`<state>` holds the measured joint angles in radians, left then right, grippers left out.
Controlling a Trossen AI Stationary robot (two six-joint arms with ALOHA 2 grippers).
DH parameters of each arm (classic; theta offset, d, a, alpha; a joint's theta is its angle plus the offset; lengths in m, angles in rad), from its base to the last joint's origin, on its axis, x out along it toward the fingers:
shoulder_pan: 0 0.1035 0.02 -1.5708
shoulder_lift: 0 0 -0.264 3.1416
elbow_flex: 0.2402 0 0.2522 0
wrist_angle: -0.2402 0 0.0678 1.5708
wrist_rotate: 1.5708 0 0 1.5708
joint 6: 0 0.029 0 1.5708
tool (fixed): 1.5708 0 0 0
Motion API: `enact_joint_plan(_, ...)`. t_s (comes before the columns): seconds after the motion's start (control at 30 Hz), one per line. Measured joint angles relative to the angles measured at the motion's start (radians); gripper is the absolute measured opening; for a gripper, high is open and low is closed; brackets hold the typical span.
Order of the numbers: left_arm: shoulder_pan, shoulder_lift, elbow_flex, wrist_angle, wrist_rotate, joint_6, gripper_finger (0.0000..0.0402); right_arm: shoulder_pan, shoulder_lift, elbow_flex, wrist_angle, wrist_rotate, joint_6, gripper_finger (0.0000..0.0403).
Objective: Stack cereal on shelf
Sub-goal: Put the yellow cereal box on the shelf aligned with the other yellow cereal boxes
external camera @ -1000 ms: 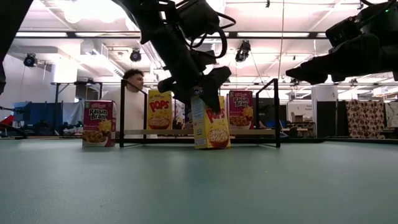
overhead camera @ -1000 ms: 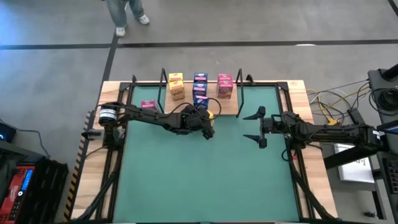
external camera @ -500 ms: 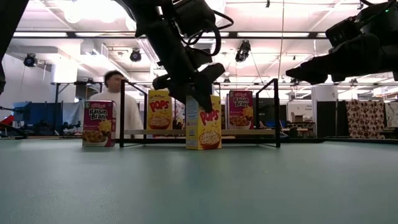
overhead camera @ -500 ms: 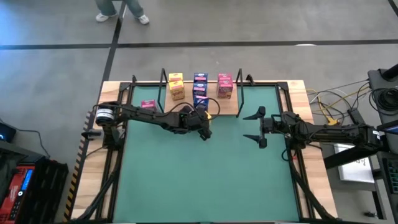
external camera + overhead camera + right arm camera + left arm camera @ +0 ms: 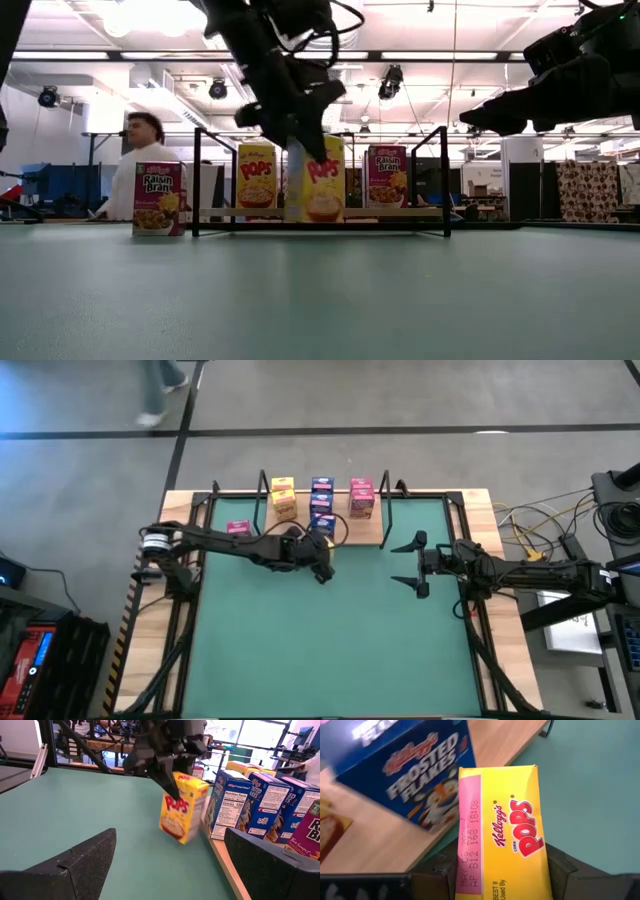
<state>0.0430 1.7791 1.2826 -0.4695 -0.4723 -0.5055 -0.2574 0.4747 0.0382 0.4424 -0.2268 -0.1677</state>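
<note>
My left gripper (image 5: 320, 568) is shut on a yellow Pops cereal box (image 5: 318, 180) and hangs it just in front of the shelf (image 5: 345, 534), a wood board with black wire uprights. On the shelf stand yellow (image 5: 283, 498), blue (image 5: 322, 500) and pink boxes (image 5: 361, 498). The left wrist view shows the held box (image 5: 500, 835) beside a blue Frosted Flakes box (image 5: 405, 775). One pink Raisin Bran box (image 5: 238, 528) stands on the green mat left of the shelf. My right gripper (image 5: 392, 564) waits open above the mat's right side. My left gripper holds the Pops box by its top end (image 5: 470, 865), pinched between the two fingers (image 5: 432, 872). They come from above, pointing down, one on each wide face. The box hangs below them, slightly tilted; its lower end (image 5: 179, 837) is off the mat.
The shelf's wire uprights (image 5: 195, 180) (image 5: 443, 180) frame the board's ends. A wooden border and black frame rails (image 5: 190, 590) ring the green mat (image 5: 330, 650). A person in a white shirt (image 5: 140, 170) is in the room beyond the table.
My left gripper, still shut on the Pops box, has moved slightly toward the table's left edge. The box has risen off the mat and now hangs before the shelf's middle. The person behind the table has walked left.
</note>
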Motion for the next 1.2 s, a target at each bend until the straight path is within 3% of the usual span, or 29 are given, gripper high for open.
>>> enact_joint_plan(0.13, 0.005, -0.06, 0.0, -0.101, 0.048, 0.028, 0.0159, 0.0, 0.0, 0.0, 0.0, 0.0, 0.0, 0.0361)
enact_joint_plan(0.47, 0.007, -0.206, -0.027, -0.242, 0.049, 0.174, 0.016, 0.0, 0.0, 0.0, 0.0, 0.0, 0.0, 0.0361)
enact_joint_plan(0.67, 0.008, -0.325, -0.168, -0.157, 0.023, 0.251, 0.0157, 0.0, 0.0, 0.0, 0.0, 0.0, 0.0, 0.0361)
enact_joint_plan(0.83, 0.026, -0.419, -0.289, -0.019, -0.001, 0.411, 0.0156, 0.0, 0.0, 0.0, -0.001, 0.0, 0.0, 0.0361)
enact_joint_plan(1.0, 0.071, -0.468, -0.362, 0.075, 0.07, 0.588, 0.0156, 0.0, 0.0, 0.0, -0.003, 0.0, 0.0, 0.0361)
enact_joint_plan(1.2, 0.143, -0.475, -0.368, 0.065, 0.108, 0.615, 0.0156, 0.0, 0.0, 0.0, -0.005, 0.0, 0.0, 0.0361)
